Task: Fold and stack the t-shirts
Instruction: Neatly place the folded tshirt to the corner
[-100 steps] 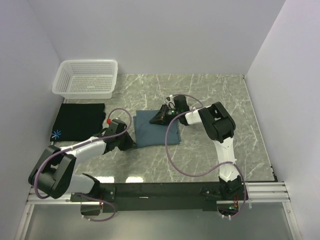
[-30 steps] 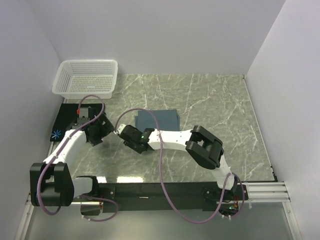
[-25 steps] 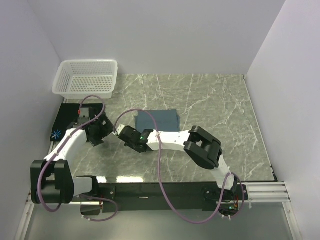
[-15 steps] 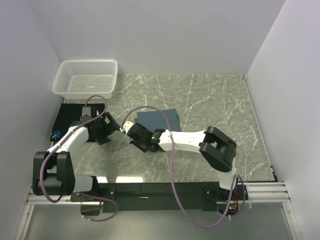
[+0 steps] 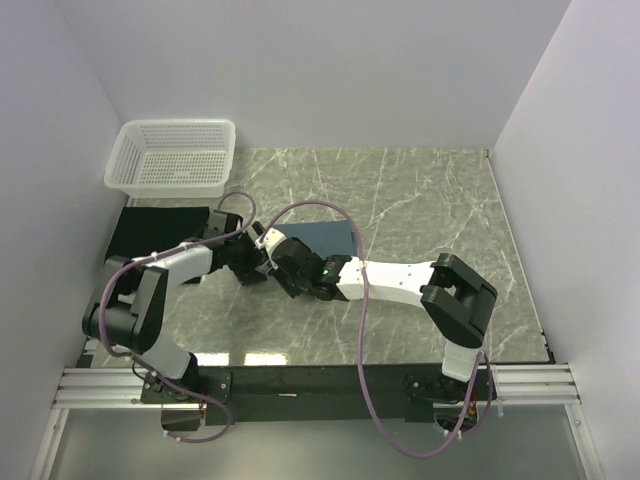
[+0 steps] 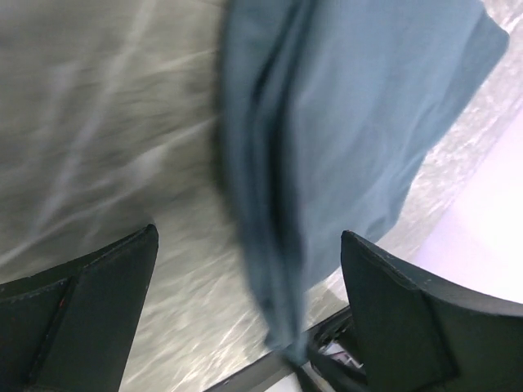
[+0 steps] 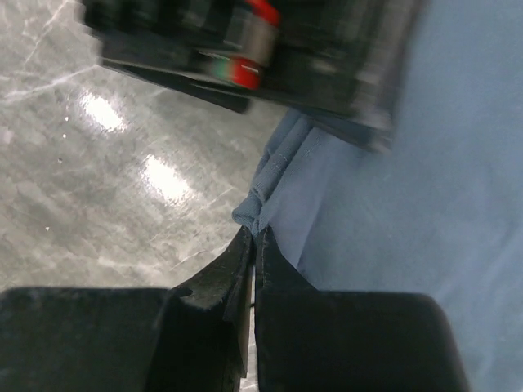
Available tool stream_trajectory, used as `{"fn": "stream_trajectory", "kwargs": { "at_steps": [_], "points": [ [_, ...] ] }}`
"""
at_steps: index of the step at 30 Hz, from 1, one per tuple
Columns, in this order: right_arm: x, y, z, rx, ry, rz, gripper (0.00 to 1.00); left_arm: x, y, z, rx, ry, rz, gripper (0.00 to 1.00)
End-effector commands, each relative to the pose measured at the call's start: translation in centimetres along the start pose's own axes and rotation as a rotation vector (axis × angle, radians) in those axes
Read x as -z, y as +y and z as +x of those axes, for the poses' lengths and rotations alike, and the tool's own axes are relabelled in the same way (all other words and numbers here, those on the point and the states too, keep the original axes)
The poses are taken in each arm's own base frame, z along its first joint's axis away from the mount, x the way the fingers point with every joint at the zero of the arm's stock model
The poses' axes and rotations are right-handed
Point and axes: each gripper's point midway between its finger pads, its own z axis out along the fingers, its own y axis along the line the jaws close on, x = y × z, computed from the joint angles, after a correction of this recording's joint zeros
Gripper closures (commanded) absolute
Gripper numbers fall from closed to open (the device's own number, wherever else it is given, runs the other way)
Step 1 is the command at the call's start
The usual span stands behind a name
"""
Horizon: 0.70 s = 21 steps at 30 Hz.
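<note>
Slate-blue t-shirt: plain, soft matte cloth, folded into a rectangle with layered edges, lying mid-table
Black t-shirt: folded flat at the table's left side, just in front of the basket
Right gripper: fingers pressed together, pinching the slate-blue cloth's corner
Left gripper: jaws wide apart, that layered edge between them, nothing gripped
Table: glossy grey-green marble pattern
Basket: white plastic lattice

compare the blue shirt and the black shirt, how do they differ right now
Colour: the slate-blue t-shirt is grey-blue, the black t-shirt is black. Place: the blue one lies mid-table, the black one by the left wall, near the basket. State: the right gripper is shut on the blue one's bunched edge; no gripper touches the black one. Both are folded.
</note>
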Motion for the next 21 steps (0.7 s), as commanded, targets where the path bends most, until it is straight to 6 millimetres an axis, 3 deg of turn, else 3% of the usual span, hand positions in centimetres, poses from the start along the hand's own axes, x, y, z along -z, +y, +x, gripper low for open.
{"fn": "stream_trajectory", "kwargs": {
  "at_steps": [1,8,13,14,18,20,21],
  "points": [
    [0.8,0.1,-2.6,-0.052,-0.096,-0.022,1.00,-0.9,-3.9,-0.9,0.015,-0.024,0.119,0.01],
    [0.8,0.4,-2.4,-0.065,-0.100,-0.045,1.00,-2.8,-2.2,-0.6,0.045,-0.047,0.070,0.01],
    [0.8,0.8,-2.6,-0.076,-0.105,-0.065,1.00,-4.5,-1.3,0.1,0.005,-0.027,0.021,0.17],
    [0.9,0.9,-2.7,-0.077,-0.106,-0.070,1.00,-4.8,-0.7,0.1,-0.003,-0.030,0.000,0.23],
    [0.9,1.2,-2.7,-0.083,-0.101,-0.085,1.00,-4.9,0.1,-1.2,-0.056,-0.077,-0.069,0.72],
    [1.1,1.5,-2.8,-0.086,-0.098,-0.102,1.00,-4.7,0.1,-1.9,-0.100,-0.090,-0.106,0.84],
    [1.1,1.6,-2.8,-0.086,-0.098,-0.106,0.98,-4.6,0.2,-2.4,-0.116,-0.107,-0.132,0.99]
  ]
}}
